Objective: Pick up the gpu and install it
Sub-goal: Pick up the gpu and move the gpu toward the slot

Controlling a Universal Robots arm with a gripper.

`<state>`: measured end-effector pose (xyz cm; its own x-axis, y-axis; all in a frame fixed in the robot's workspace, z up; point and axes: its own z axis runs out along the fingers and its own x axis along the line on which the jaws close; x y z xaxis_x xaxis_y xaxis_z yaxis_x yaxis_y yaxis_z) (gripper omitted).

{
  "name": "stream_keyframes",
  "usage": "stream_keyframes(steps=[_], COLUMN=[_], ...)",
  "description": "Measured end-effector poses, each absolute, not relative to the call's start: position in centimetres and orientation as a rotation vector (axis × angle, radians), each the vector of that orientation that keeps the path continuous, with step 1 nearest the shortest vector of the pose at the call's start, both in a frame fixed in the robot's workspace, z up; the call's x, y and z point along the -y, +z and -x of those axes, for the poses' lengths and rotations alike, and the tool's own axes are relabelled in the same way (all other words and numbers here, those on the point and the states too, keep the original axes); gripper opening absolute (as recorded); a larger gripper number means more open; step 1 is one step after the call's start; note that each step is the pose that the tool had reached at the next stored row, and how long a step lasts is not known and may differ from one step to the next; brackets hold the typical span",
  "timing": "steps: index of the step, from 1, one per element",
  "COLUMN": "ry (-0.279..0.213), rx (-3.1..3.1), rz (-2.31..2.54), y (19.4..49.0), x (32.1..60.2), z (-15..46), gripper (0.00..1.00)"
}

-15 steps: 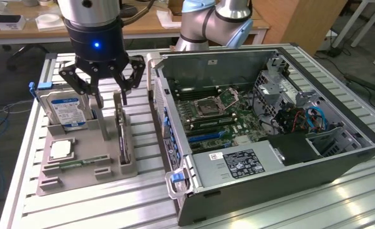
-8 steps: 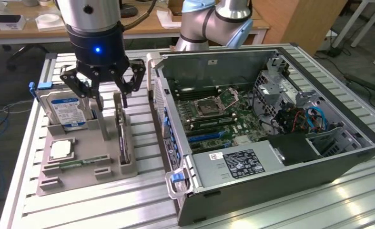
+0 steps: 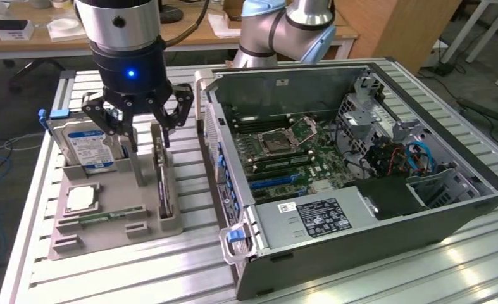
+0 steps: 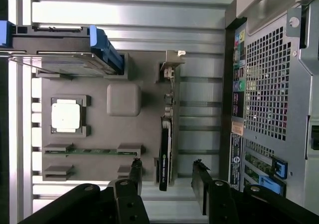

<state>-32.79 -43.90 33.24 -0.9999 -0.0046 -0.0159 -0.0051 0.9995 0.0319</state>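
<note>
Gpu [image 3: 161, 185] — approach-to-grasp step; not yet held.
Stands on edge in the tray's [image 3: 105, 233] slot nearest the open case [image 3: 384, 235], on the counter [image 3: 190, 269]. Fingers [image 4: 201, 184] spread wide, hanging above it, one to each side, apart from it. A grasp calls for a centred, square descent, then closing on its flat faces.

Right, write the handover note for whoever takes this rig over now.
Gripper: open, holding nothing, poised over the grey holder tray, with a finger on either side of the card's line.
GPU, the thin dark circuit card: standing edge-on in its tray slot, not gripped.
Open grey computer case: beside the tray on the exterior view's right, green motherboard exposed.
Done: gripper lined up over the card.
Left: grip, lift, install.
</note>
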Motion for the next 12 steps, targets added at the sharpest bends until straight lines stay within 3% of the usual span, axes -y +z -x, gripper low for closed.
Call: stream_keyframes(steps=[12], ry=[0.050], rx=[-3.125], rz=[0.008], y=[32.1], x=[44.1], z=[32.8], gripper=[0.53])
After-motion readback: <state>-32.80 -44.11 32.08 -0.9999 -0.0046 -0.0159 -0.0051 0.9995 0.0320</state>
